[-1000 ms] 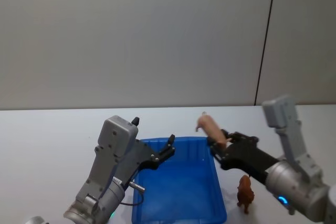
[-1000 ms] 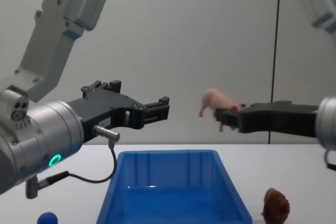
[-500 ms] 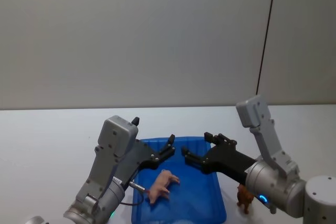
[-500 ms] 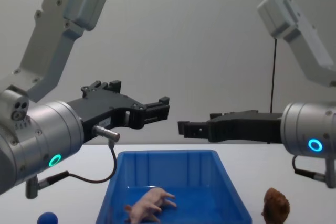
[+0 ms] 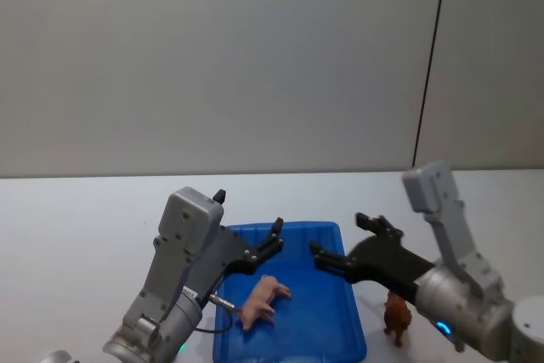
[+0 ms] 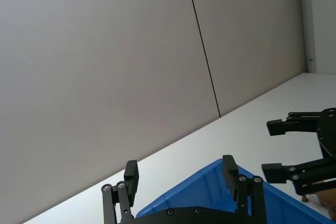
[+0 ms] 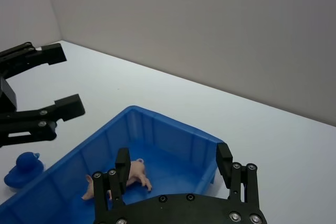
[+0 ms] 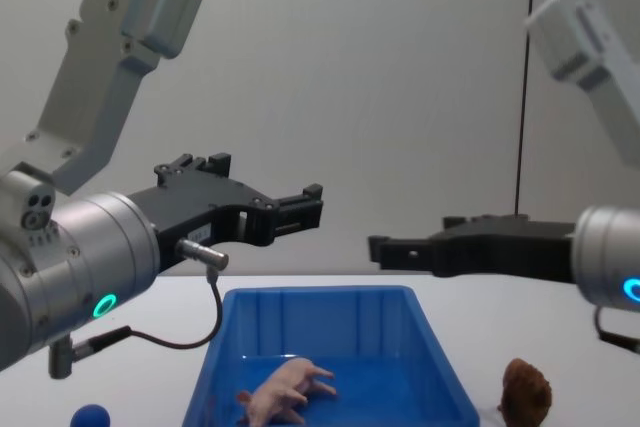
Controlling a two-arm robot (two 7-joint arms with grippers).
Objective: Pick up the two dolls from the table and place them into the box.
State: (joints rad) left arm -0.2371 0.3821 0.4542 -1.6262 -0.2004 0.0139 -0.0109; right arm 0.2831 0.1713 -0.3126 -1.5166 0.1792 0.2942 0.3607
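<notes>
The pale pink pig doll lies on its side on the floor of the blue box, also seen in the chest view and the right wrist view. The brown doll stands on the white table just right of the box. My right gripper hangs open and empty above the box's right rim, a little left of the brown doll. My left gripper is open and empty, held above the box's left side.
A small blue toy rests on the table to the left of the box, also in the right wrist view. A grey wall with a dark vertical seam rises behind the table.
My right gripper opened and let go of the pig, which dropped into the box. The gripper then drew back to the right. The left arm stayed still.
</notes>
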